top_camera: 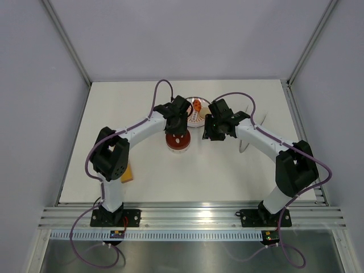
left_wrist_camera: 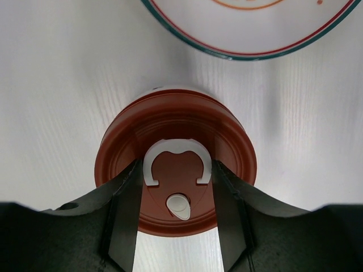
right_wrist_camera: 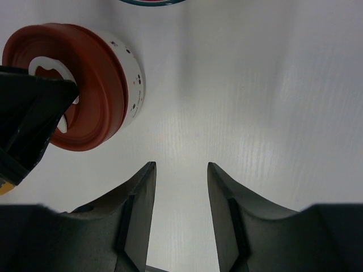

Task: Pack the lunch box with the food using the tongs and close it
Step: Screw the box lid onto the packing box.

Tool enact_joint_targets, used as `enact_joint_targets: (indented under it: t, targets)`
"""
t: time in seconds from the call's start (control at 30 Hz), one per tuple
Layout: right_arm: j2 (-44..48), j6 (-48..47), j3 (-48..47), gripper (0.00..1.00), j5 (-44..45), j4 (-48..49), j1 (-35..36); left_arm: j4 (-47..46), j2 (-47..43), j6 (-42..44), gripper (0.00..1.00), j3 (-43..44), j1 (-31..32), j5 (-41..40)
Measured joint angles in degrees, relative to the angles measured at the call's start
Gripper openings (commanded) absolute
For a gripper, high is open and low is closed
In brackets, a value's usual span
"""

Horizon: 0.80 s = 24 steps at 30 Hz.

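Left fingers (left_wrist_camera: 122,226): clamped on lid (left_wrist_camera: 176,122) at its white curl.
Right fingers (right_wrist_camera: 139,215): apart, empty, above bench (right_wrist_camera: 255,113).
Lunch box (right_wrist_camera: 135,79): under lid.

place: robot lab cell | evidence: grey panel walls (top_camera: 170,34), aluminium rail (top_camera: 193,216), white table (top_camera: 227,170)

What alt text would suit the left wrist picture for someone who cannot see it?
A dark-red round lid fills the middle, with the two black fingers of the left end effector closed against either side of its white ring. White table surrounds it, and the edge of a plate shows at the top.
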<state>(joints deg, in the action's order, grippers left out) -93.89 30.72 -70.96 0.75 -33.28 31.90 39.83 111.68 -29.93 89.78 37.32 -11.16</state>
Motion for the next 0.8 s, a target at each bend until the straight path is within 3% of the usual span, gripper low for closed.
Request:
enact_joint_targets:
  t: [0.27, 0.8]
  targets:
    - [-0.9, 0.2, 0.0, 0.48, 0.0, 0.6, 0.0, -6.8, -7.2, 0.7, 0.48, -10.6, 0.7, -0.9]
    - [-0.9, 0.2, 0.0, 0.48, 0.0, 0.7, 0.0, -14.8, -13.1, 2.5, 0.55, -19.2, 2.6, -2.5]
